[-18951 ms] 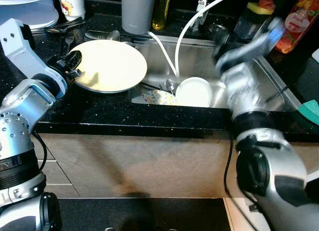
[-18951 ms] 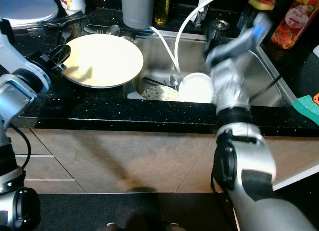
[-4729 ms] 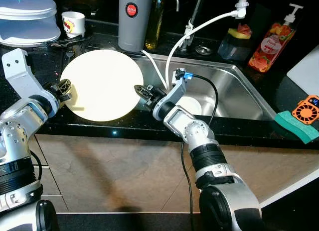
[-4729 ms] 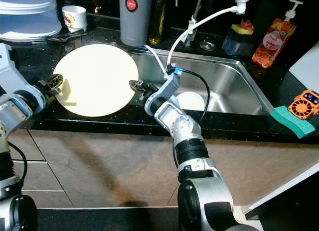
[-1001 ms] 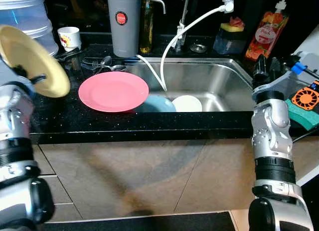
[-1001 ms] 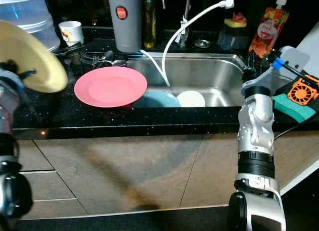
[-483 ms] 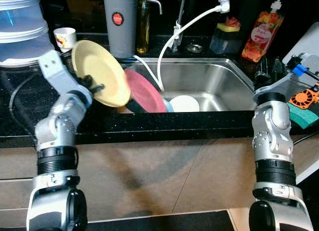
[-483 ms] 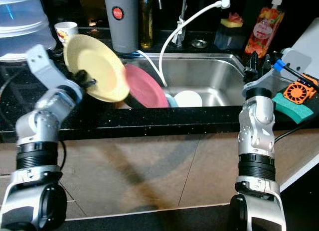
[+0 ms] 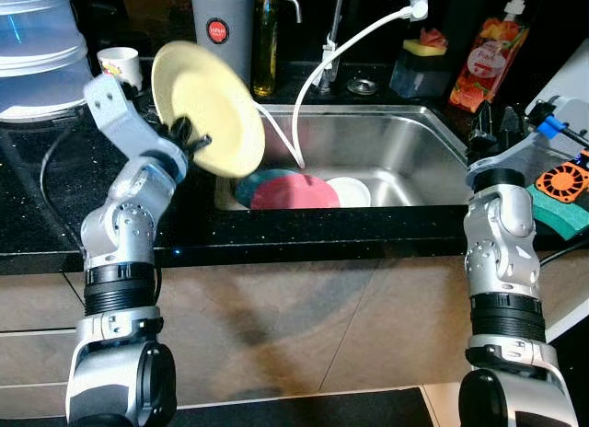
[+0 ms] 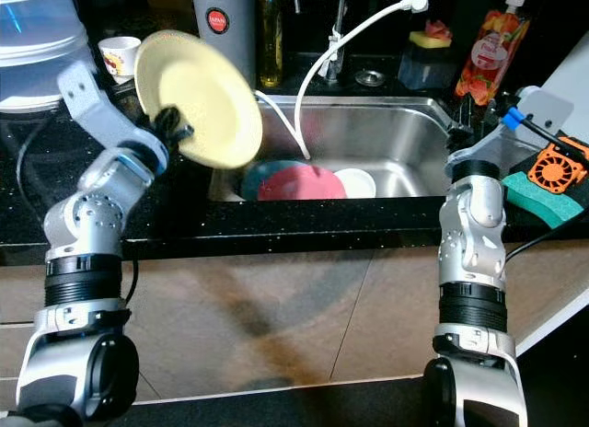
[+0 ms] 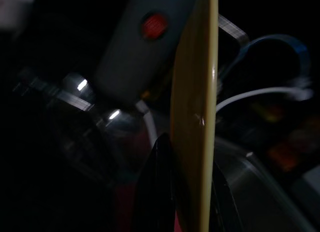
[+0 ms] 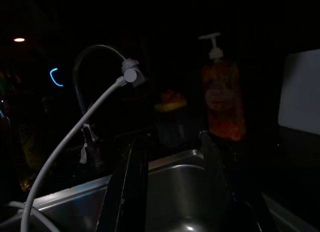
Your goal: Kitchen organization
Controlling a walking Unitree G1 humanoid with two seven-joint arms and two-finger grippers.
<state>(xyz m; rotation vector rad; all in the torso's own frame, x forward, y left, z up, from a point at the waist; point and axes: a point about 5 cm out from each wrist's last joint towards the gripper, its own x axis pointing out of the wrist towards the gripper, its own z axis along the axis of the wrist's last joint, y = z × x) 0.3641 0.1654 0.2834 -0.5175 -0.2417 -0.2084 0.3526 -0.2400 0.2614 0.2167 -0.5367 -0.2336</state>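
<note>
We hold the yellow plate (image 9: 207, 108) up in the air with our left gripper (image 9: 187, 137); the plate stands on its edge, tipped, with its flat face turned toward us and to the right; its top edge leans to the far left and its low edge hangs over the left part of the sink (image 9: 405, 146). It is round, pale yellow and plain; our two black fingers (image 11: 159, 192) are pinched tight on its near rim, one on each side.

In the sink a pink plate (image 9: 294, 191) lies flat on a blue plate (image 9: 247, 183), with a small white bowl (image 9: 352, 190) just to the right; the right part of the sink is bare steel. A white hose (image 9: 340, 54) bends down into the sink, close behind the yellow plate.

Our right gripper (image 9: 498, 125) sits at the right edge of the sink, fingers apart, holding nothing.
</note>
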